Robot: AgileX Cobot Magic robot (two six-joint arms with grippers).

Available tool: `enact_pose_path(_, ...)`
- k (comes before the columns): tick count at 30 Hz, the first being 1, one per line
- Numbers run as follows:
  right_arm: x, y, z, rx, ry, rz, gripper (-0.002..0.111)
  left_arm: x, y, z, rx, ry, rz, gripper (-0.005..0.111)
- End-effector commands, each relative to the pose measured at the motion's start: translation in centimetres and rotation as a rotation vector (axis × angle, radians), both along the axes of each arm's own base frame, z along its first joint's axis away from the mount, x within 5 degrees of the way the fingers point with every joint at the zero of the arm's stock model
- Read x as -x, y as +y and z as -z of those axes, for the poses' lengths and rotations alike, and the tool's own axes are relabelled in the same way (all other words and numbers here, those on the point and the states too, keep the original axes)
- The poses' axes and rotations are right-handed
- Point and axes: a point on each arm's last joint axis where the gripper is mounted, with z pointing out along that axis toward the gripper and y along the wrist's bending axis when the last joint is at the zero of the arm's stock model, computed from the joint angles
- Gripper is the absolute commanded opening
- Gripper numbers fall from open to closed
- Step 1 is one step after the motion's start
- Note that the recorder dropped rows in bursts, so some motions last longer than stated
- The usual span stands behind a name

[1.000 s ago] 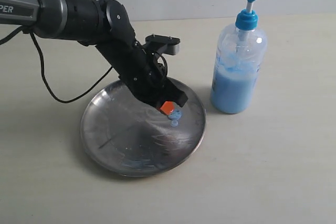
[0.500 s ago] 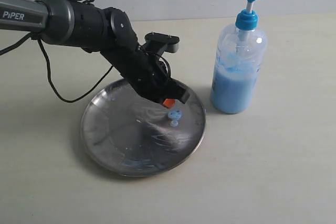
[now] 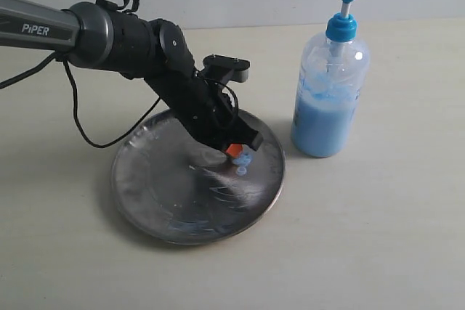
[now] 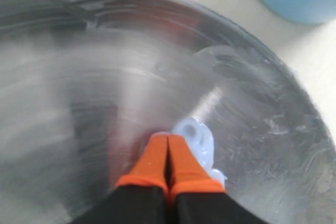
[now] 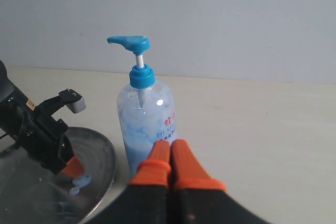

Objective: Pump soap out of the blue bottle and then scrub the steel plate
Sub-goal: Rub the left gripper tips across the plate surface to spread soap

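Shiny grey steel plate, pale blue soap smears; beside the plate, clear blue bottle, bright blue pump; orange-tipped black left gripper.

White letters on the grey metal tube of my left arm read "PiPER". From my right wrist I see red characters on the small label of the tall clear plastic bottle of light blue liquid, too small for me to read.
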Motion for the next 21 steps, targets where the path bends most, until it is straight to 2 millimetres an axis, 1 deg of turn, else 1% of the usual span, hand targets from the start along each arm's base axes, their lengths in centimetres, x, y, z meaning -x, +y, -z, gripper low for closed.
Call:
enact_pose_path(1,-0.1,0.0,0.0,0.003,-0.012,0.002,0.000,0.5,-0.2,0.0,-0.011,0.038,0.021,0.000)
enact_pose_path(8,-0.1,0.0,0.0,0.002,-0.014,0.002,0.000,1.1,0.3,0.2,-0.075,0.088,0.094,0.000)
enact_pose_path(14,-0.1,0.0,0.0,0.002,-0.014,0.002,0.000,1.3,-0.1,0.1,-0.033,0.118,0.060,0.000)
enact_pose_path(17,-0.1,0.0,0.0,0.002,-0.014,0.002,0.000,1.6,-0.7,0.1,-0.024,0.098,0.065,0.000)
enact_pose_path(21,-0.1,0.0,0.0,0.002,-0.014,0.002,0.000,2.4,-2.3,0.0,-0.016,0.044,0.094,0.000)
